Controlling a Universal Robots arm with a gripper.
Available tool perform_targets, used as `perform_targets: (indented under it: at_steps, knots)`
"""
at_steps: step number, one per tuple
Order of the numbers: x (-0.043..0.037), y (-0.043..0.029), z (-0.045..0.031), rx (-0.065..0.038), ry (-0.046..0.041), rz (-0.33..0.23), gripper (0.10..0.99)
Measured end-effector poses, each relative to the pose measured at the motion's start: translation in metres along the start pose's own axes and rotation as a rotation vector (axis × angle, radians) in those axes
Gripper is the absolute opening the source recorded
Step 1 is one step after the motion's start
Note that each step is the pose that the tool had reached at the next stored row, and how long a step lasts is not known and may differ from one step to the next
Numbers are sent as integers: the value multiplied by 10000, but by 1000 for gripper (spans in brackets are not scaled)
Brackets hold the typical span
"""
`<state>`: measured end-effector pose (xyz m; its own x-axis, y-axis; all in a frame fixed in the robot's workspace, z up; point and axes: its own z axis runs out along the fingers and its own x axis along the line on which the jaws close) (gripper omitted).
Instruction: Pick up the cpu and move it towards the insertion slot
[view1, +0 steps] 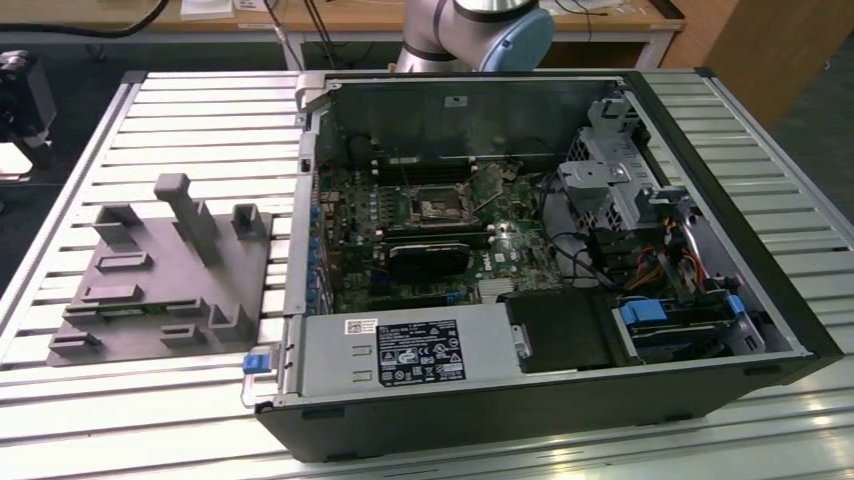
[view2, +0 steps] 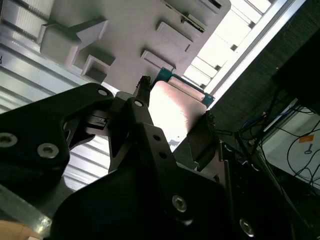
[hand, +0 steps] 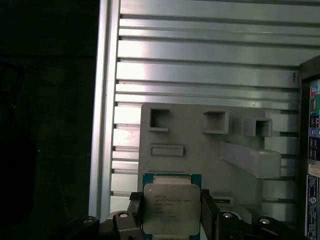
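Note:
In both wrist views the cpu (hand: 171, 206) (view2: 172, 112), a flat square chip with a silvery top and a teal-green rim, sits between my black fingers (hand: 209, 212). My gripper (hand: 171, 214) (view2: 175, 105) is shut on it, one finger on each of two opposite edges. The chip hangs well above the grey plastic fixture (hand: 200, 145) (view2: 135, 30) (view1: 147, 275). The insertion slot (view1: 437, 208), a small square socket with a dark centre and a metal frame, lies on the motherboard inside the open computer case, towards the exterior view's right of the fixture.
The open black case (view1: 747, 300) holds a long black card (view1: 427, 258), a power supply (view1: 387, 350), drive bays and cables. All stand on a slatted aluminium table (view1: 174, 110) whose edge (hand: 102, 100) borders dark floor. The arm's base (view1: 481, 30) stands behind the case.

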<state>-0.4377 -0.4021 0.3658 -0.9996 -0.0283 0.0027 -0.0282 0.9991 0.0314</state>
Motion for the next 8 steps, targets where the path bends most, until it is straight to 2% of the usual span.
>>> perform_targets:
  at_steps: [8]
  knots:
    - [1,12,-200,1,1,0,545]
